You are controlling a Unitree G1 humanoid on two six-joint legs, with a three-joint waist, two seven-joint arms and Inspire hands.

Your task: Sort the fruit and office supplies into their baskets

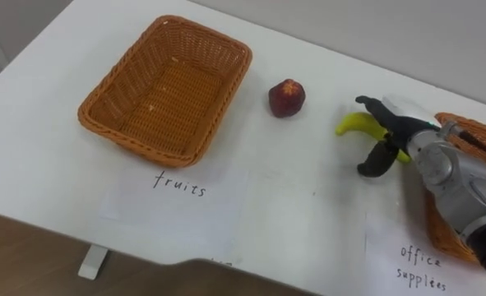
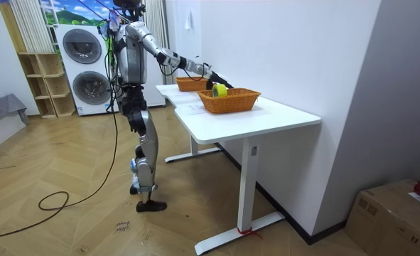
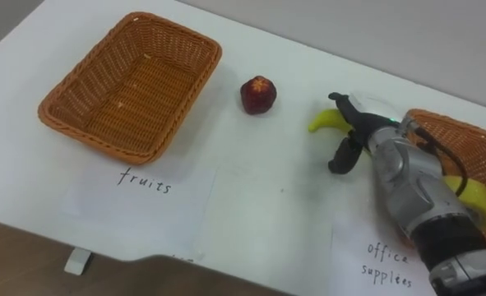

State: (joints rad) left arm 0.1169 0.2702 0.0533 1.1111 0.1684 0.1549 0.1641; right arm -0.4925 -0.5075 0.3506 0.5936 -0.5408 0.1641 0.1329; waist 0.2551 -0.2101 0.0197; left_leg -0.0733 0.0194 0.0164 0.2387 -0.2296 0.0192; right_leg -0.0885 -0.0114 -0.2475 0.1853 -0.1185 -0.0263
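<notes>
Fruit basket empty; apple untouched on the table; my right hand, fingers spread open, straddles the banana.

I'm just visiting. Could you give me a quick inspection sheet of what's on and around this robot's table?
Surface: white table, paper sheets in front of the baskets.
Job's things: left basket empty; apple beside it; banana near right basket, which holds a yellow item.
Clutter: nothing seen.
Hands: right hand open, straddling the banana's end.
Cables: nothing seen on the table.
Surroundings: washing machines, shelf, cardboard box.
</notes>
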